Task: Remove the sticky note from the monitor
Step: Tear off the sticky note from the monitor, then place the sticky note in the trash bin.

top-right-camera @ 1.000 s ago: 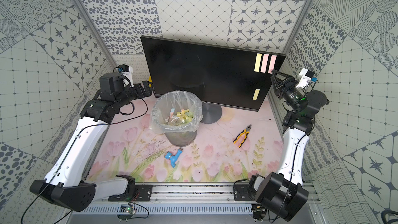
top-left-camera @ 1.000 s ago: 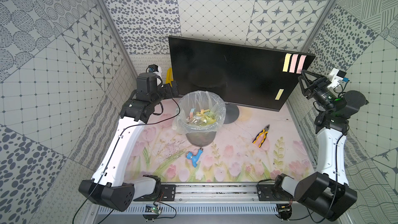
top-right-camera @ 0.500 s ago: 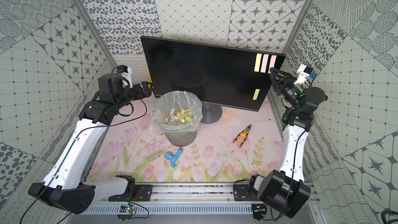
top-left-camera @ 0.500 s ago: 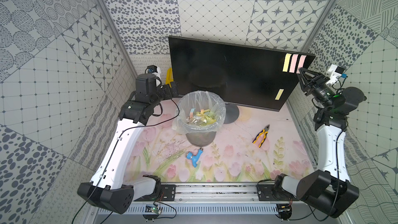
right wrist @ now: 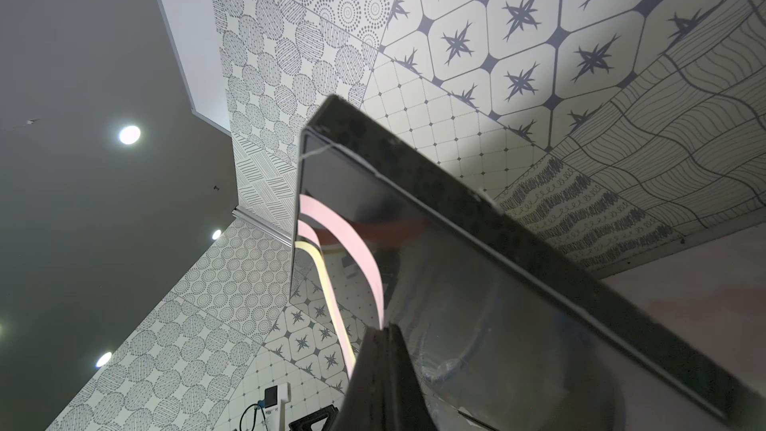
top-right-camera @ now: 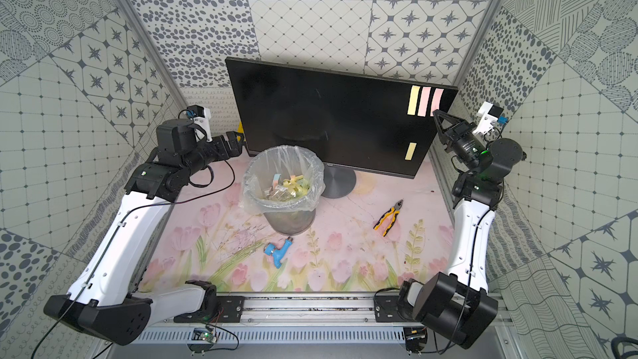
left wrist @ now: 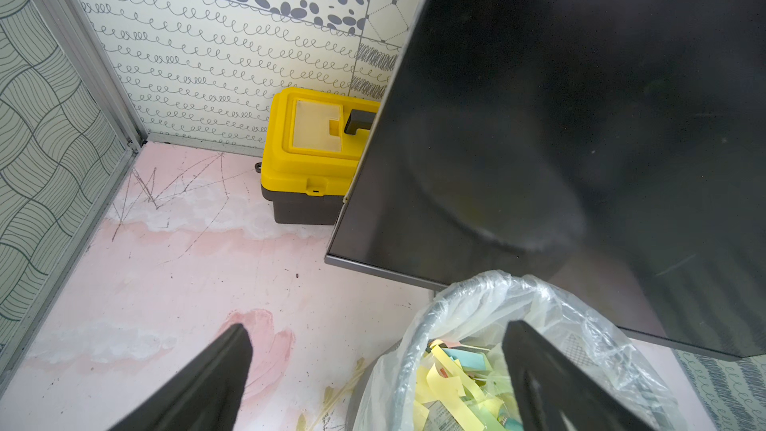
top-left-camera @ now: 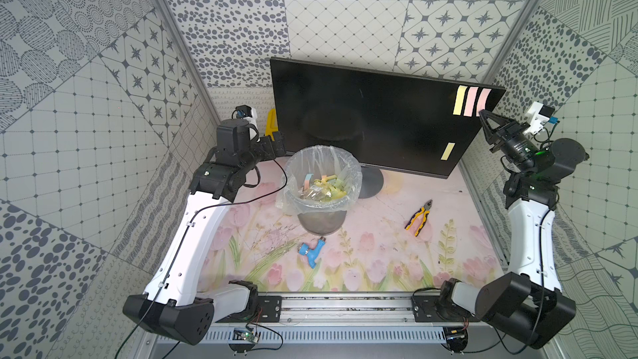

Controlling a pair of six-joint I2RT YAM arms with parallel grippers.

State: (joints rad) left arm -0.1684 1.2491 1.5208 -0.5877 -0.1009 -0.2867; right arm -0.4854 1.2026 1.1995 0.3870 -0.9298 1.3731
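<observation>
Pink sticky note (top-left-camera: 484, 98), outermost of three at the upper right corner of the monitor (top-left-camera: 362, 122), nipped at its lower end by the right gripper (right wrist: 383, 330), pressed together. Left gripper (left wrist: 377, 327) spread wide, empty, by the monitor's lower left corner. Grasp step seemingly done; next, probably peel away from the glass, gently, without tearing.

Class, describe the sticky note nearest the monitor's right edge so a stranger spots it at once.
Find the black monitor at the back; three notes line its upper right corner. The pink sticky note is the outermost, the only one whose lower end the right gripper pinches.
</observation>
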